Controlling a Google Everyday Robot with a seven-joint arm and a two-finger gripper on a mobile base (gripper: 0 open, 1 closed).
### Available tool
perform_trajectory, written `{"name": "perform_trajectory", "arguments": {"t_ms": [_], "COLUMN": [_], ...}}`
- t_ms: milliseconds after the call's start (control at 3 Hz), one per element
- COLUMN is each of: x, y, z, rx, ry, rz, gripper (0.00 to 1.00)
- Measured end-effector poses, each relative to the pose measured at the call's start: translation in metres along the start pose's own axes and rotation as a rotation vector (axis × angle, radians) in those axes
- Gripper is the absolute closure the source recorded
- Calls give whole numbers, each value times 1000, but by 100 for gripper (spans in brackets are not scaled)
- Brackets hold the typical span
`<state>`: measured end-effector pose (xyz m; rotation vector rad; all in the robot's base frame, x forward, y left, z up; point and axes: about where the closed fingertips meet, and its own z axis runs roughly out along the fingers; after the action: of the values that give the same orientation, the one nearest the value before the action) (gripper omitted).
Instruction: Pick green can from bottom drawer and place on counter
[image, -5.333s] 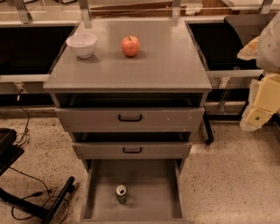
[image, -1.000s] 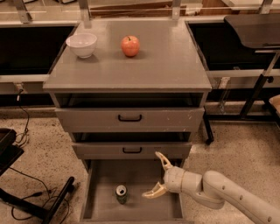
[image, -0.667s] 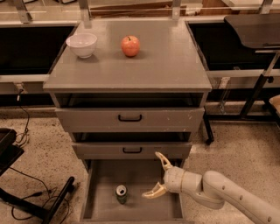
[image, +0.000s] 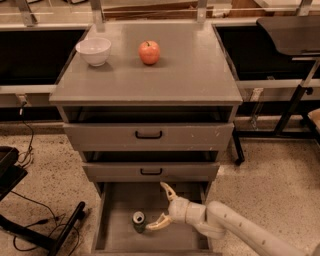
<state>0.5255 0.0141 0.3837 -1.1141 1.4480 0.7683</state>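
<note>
We judge the step in hand to be the approach to the grasp; nothing has been lifted yet. The small green drink can with a silver top (image: 138, 221) stands upright on the floor of the pulled-out, deep grey bottom drawer (image: 116, 239), left of its middle. The pale two-finger tool (image: 155, 206) hangs inside that drawer just right of the can. Its fingers are spread wide apart and hold nothing. The lower fingertip lies just beside the can's right side, and we cannot tell whether it touches. The upper finger points up toward the front of the middle grey drawer with a black handle (image: 151, 171).

As we read it, the next move calls for shifting the tool further left so the can sits between both fingers, then bringing them together on its wall. After that comes a lift clear of the drawer front and a carry up to the flat grey matte cabinet-top surface (image: 185, 75). There a red-orange apple (image: 149, 52) and a white bowl (image: 94, 51) already sit toward the back left.

Against the frame a second ago, the tool has moved left and slightly lower, closing on the can. The can, apple and bowl have not shifted.
</note>
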Motion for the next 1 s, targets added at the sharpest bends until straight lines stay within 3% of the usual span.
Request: {"name": "perform_trajectory", "arguments": {"t_ms": [667, 1000], "x": [106, 138], "y": [25, 40], "z": [81, 105], "rx": [-66, -116], "ry": [-82, -81], "rz": [41, 69], "gripper": [0, 0]}}
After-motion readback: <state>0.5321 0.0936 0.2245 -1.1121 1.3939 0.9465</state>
